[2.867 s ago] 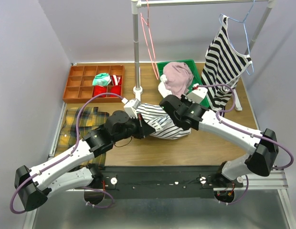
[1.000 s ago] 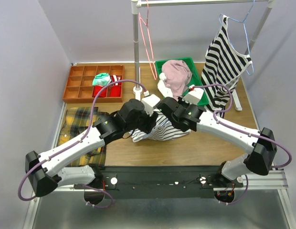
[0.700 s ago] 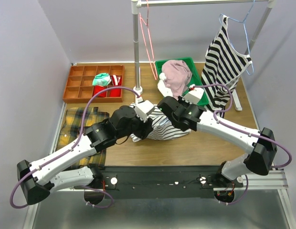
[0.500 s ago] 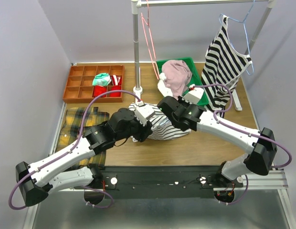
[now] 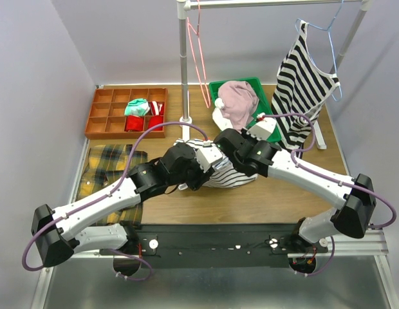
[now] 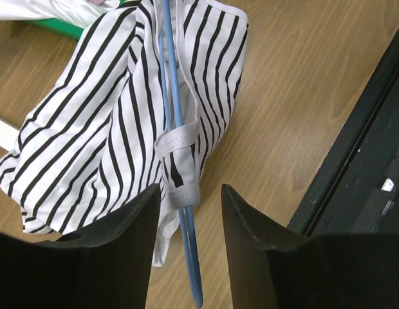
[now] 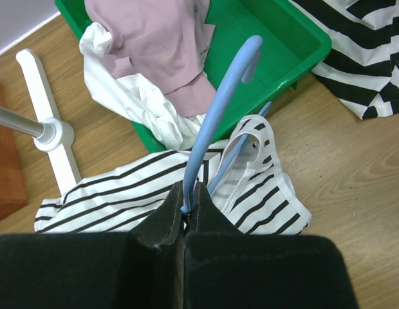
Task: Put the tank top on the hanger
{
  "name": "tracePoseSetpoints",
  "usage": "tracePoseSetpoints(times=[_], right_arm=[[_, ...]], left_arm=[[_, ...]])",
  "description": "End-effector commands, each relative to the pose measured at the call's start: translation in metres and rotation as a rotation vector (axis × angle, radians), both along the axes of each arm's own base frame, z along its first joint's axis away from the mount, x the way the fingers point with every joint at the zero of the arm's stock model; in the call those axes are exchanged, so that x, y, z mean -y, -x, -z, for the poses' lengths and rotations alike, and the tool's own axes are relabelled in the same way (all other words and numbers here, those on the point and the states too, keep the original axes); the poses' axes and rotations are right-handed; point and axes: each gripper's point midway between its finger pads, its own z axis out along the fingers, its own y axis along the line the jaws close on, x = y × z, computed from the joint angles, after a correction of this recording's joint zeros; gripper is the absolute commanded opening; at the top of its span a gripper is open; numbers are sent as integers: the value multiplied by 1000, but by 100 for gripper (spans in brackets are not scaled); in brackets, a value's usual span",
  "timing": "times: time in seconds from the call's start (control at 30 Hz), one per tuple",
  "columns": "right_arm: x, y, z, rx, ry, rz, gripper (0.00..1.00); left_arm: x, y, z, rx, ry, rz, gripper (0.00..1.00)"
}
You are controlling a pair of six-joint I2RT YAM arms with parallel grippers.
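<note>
1. Brown wooden table (image 5: pixel 251 199), holds everything.
2. Upper left: orange compartment tray (image 5: pixel 103 112). Just below it, a yellow-and-dark plaid cloth (image 5: pixel 112 161).
3. Centre: thin-striped white tank top (image 5: pixel 228 175), with a green plastic bin (image 5: pixel 220 85) above it.

Green bin (image 7: pixel 283 38) holding pink garment (image 5: pixel 238 103) and white cloth (image 7: pixel 132 96). Bold-striped top (image 5: pixel 306 84) and red wire hanger (image 5: pixel 201 61) hanging from rack (image 5: pixel 182 64). Orange divided tray (image 5: pixel 96 116). Plaid cloth (image 5: pixel 103 161). Wooden table (image 5: pixel 251 199).

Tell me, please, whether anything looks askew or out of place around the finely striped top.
Yes. The tank top lies bunched on the table, not spread, and one strap seems looped crookedly around the hanger wire. In the right wrist view, a white garment spills over the green bin rim.
</note>
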Motion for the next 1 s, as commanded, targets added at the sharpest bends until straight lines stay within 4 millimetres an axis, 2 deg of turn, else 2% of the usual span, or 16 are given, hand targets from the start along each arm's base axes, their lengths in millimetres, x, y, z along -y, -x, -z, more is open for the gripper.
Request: tracePoseSetpoints(times=[0.0,0.13,0.23,0.27,0.33,0.37,0.43,0.5,0.63,0.7,0.73,0.9,0.97], right_arm=[[-1,1,-10,32,-46,0,1],[-2,1,-10,31,-51,-3,1],[-2,1,-11,31,-55,-5,1],[-3,1,-11,30,-56,-8,1],[-4,1,-12,29,-61,-11,1],[-4,1,-13,30,-62,-13,1],[-5,1,-14,32,-67,-15,1],[-5,2,-15,32,-69,-18,1],[-7,2,-17,28,-82,-33,1],[-9,3,-17,20,-80,-53,5],[-10,4,-21,28,-93,-63,13],[-11,8,-35,49,-119,-117,29],[-11,9,-41,64,-131,-139,39]], left_arm=[[6,-9,-6,47,7,-5,48],[7,-9,-1,42,10,-7,44],[3,-14,2,57,3,-48,36],[2,-15,1,62,9,-55,29],[2,-14,2,61,13,-57,24],[1,-14,2,61,13,-57,17],[1,-13,5,59,6,-56,13],[0,-12,7,56,2,-56,1],[1,-10,1,67,22,-52,0],[1,-11,-6,76,46,-62,0],[2,-12,-9,81,61,-66,0],[-1,-15,-31,135,145,-97,0],[1,-14,-36,115,191,-119,0]])
